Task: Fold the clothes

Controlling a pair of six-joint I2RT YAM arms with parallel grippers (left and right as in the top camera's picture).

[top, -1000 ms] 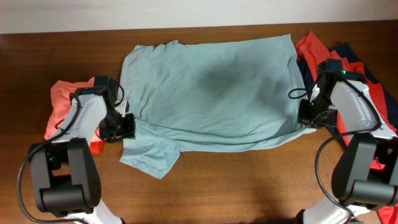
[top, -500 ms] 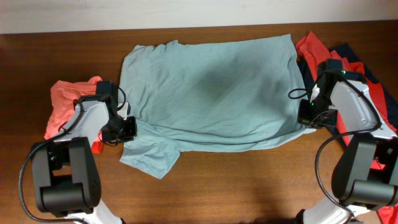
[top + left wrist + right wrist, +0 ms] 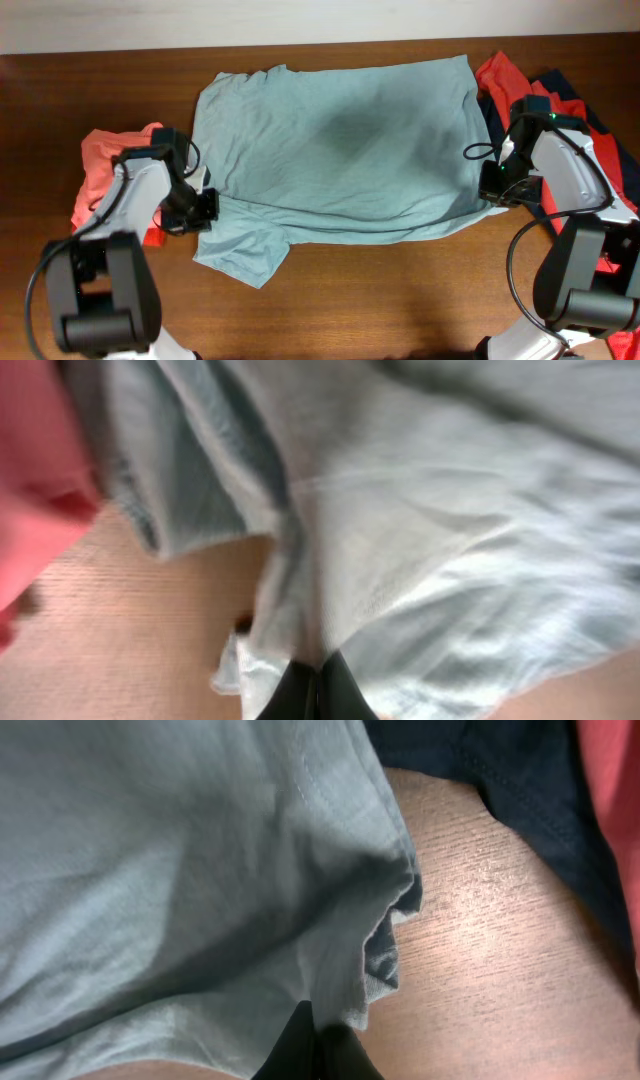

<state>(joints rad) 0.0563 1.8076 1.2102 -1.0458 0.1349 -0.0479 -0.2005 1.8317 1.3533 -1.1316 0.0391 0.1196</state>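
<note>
While the pale grey-blue T-shirt (image 3: 340, 150) lies spread on the table (image 3: 400, 300), both of your grippers are closed on its near edge. Your left gripper (image 3: 198, 208) has its two fingers pressed together, with a fold of the shirt pinched between them. The short sleeve (image 3: 240, 255) lies flat just beside this gripper on its inner side, and the coral-orange shirt (image 3: 105, 160) lies crumpled on its outer side, partly under the arm. Your right gripper (image 3: 497, 188) is also closed tight. In its wrist view the cloth at the corner of the shirt bunches directly above the fingertips and is held between them. Bare wood shows just outside this gripper, then the navy shirt (image 3: 480, 760), and the red shirt (image 3: 610, 780) is beyond it.
</note>
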